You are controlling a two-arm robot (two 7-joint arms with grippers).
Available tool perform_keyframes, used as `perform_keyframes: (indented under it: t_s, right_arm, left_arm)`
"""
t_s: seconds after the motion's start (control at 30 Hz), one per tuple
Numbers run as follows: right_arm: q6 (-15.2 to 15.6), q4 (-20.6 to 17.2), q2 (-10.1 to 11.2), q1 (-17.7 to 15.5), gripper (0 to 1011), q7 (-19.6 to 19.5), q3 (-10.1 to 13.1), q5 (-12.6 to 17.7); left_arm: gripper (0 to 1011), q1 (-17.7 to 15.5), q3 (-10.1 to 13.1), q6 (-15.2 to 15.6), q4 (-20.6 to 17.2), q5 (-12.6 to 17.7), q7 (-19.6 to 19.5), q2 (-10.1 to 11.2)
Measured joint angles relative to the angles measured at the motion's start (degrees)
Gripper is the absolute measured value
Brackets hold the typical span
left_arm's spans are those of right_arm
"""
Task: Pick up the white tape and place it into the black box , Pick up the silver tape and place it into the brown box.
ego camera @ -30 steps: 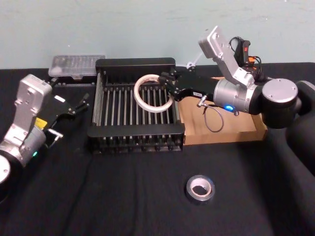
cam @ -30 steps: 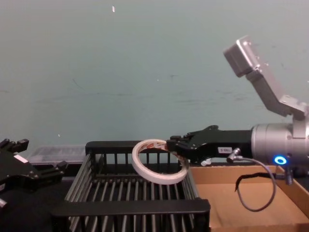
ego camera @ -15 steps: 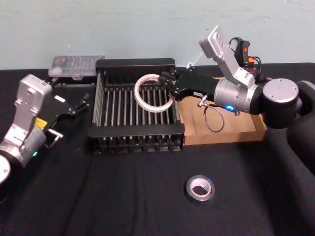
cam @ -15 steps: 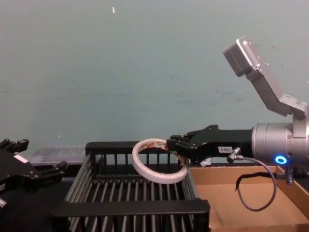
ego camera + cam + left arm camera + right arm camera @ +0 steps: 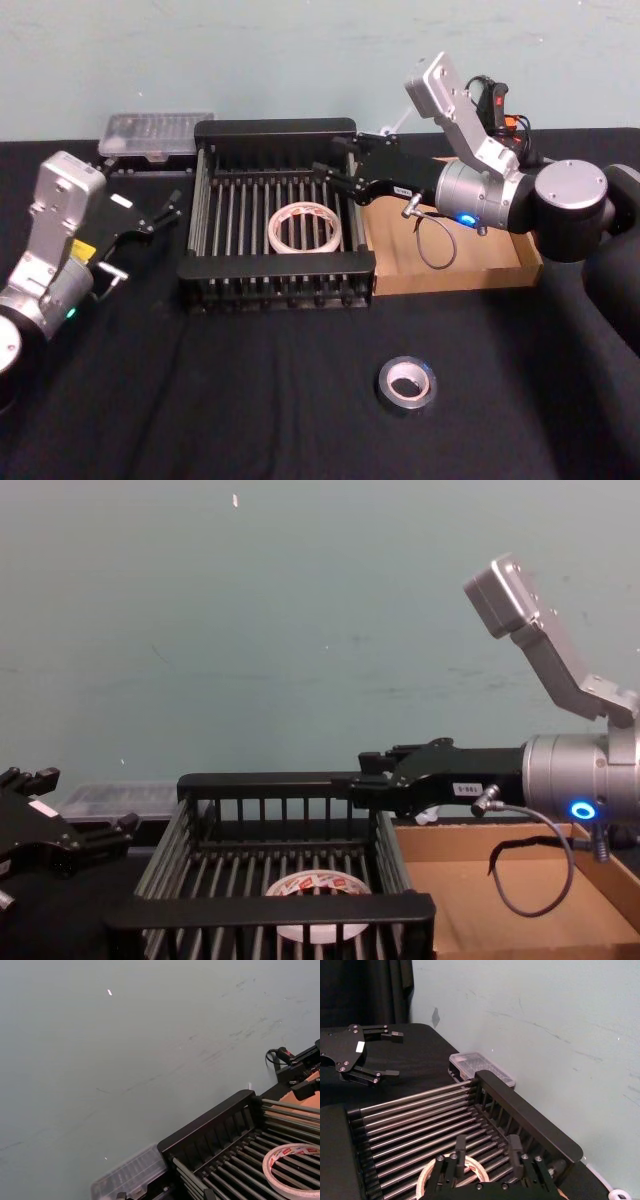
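Note:
The white tape (image 5: 273, 230) (image 5: 318, 884) (image 5: 274, 1176) (image 5: 426, 1176) lies flat on the barred floor of the black box (image 5: 275, 128) (image 5: 270, 910) (image 5: 530, 1125) (image 5: 210, 1122), right of its middle. My right gripper (image 5: 330, 155) (image 5: 358, 775) (image 5: 488, 1145) hangs open above the crate's right side, just over the roll, holding nothing. The silver tape (image 5: 406, 385) rests on the black cloth near the front, right of centre. To the right of the crate, touching it, sits the brown box (image 5: 470, 262) (image 5: 470, 900). My left gripper (image 5: 165, 210) (image 5: 85, 805) (image 5: 394, 1054) is parked open left of the crate.
A clear plastic case (image 5: 155, 132) (image 5: 130, 1177) (image 5: 480, 1067) stands behind the crate's far left corner against the pale green wall. A cable loop (image 5: 435, 240) from my right arm dangles over the cardboard box. Black cloth stretches wide in front of both boxes.
My right gripper has opened and let go of the white tape. The roll dropped from a tilted hold above the crate to lie flat on its bars. The left arm stayed put.

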Motion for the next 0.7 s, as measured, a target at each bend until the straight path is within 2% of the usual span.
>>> perform_keyframes:
  t_s: [0.03,0.1,0.3,0.43,0.47,0.57,0.7]
  right_arm:
    - [0.0,-0.01,0.0,-0.01,554,0.0,0.0,0.01]
    - [0.01,-0.02,0.02,-0.02,589,-0.01,0.0,0.02]
    - [0.02,-0.06,0.05,-0.05,810,-0.01,0.0,0.04]
    - [0.02,-0.08,0.06,-0.06,911,-0.01,0.0,0.04]
    - [0.02,-0.09,0.06,-0.07,911,-0.01,0.0,0.04]
    - [0.03,-0.14,0.07,-0.09,1002,-0.05,0.01,0.04]
    - [0.45,-1.57,0.53,-0.8,1002,-0.73,0.66,0.37]
  left_arm:
    - [1001,0.0,0.01,0.0,0.0,0.0,0.0,0.0]
    - [1001,0.0,0.0,0.0,0.0,0.0,0.0,0.0]
    - [1001,0.0,0.0,0.0,0.0,0.0,0.0,0.0]
    - [1001,0.0,0.0,0.0,0.0,0.0,0.0,0.0]
    - [1001,0.0,0.0,0.0,0.0,0.0,0.0,0.0]
    - [1002,0.0,0.0,0.0,0.0,0.0,0.0,0.0]
    - [1001,0.0,0.0,0.0,0.0,0.0,0.0,0.0]
